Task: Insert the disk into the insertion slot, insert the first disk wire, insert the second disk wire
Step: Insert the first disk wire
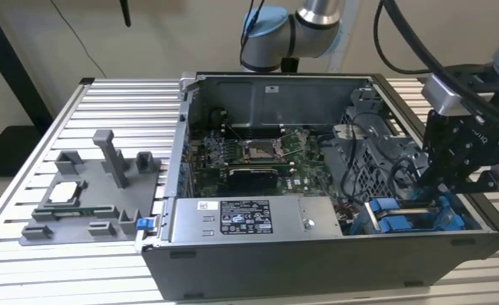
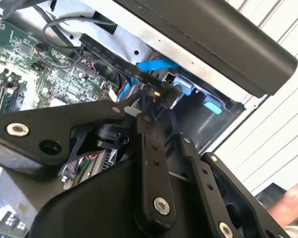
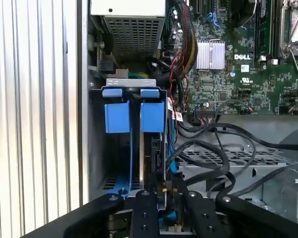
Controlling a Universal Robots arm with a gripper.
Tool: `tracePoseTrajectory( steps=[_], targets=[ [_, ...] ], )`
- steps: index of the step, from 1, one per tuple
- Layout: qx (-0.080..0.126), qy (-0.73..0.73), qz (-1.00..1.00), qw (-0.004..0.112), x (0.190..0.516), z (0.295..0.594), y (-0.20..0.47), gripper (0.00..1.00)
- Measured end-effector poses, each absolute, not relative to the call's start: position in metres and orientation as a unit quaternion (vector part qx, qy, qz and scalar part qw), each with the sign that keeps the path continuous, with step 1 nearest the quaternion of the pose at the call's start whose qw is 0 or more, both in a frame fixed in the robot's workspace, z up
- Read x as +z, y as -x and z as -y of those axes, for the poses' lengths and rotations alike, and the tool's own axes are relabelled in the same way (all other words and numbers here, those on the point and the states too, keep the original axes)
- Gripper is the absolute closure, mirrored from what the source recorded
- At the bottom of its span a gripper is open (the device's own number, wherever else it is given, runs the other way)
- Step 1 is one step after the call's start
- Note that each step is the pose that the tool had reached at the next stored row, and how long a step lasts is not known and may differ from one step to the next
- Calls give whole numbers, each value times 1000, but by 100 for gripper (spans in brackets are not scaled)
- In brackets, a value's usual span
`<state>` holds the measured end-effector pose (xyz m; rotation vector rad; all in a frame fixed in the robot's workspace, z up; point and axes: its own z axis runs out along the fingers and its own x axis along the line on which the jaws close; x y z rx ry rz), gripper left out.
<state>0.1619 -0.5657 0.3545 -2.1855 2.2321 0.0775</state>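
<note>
- Hovering over the slot in the case corner on the exterior view's right, the gripper points straight down at the bay's open end. That puts it in line with the connectors there.
- The fingers stand open. They pinch nothing; a small dark plug with a gold tip sits near the fingertips.
- The disk stands on edge inside the slot, beneath one of the two blue tabs. Its connector end faces the gripper. Judgement: the disk is seated, so the first step is done.
- The plug sits just beside the disk's exposed end, in line with that edge. Judgement: the work stands at the wiring stage, with the gripper open and empty near the disk's end.
- A blue wire runs along the disk's side and curves past the slot mouth, near the fingertips.
- Black wires loop over the grey cage between the slot and the board. They lie beside the gripper's line, not across it.
</note>
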Motion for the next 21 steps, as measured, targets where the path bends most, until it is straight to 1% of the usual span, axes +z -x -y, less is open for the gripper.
tracePoseTrajectory(
  steps=[5,21],
  targets=[
    [25,699,-714,8,369,564,-162,0],
    [23,700,-714,10,374,564,-174,0]
  ],
)
